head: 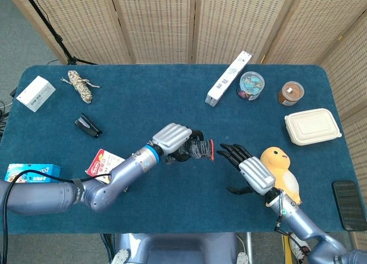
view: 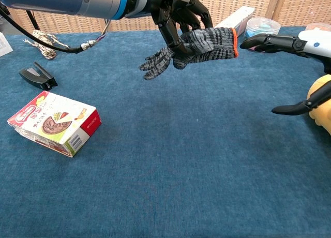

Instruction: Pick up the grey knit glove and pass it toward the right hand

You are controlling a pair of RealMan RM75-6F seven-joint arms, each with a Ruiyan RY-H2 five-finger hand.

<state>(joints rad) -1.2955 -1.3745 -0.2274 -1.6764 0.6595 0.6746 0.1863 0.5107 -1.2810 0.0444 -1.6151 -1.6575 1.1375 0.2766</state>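
My left hand [head: 174, 139] [view: 176, 13] holds the grey knit glove [view: 199, 45] [head: 198, 150] above the table, its orange-edged cuff pointing right and its fingers drooping left. My right hand [head: 246, 167] [view: 289, 44] is open, fingers spread. Its fingertips [view: 247, 42] reach to just right of the glove's cuff, a small gap apart.
A yellow duck toy [head: 277, 166] sits right behind my right hand. A red food box [view: 54, 122] lies at the front left, a black stapler [view: 37, 76] beyond it. A long white box [head: 228, 78], a clear tub [head: 251, 85], a brown jar [head: 291, 93] and a takeaway container [head: 312, 126] stand at the back right.
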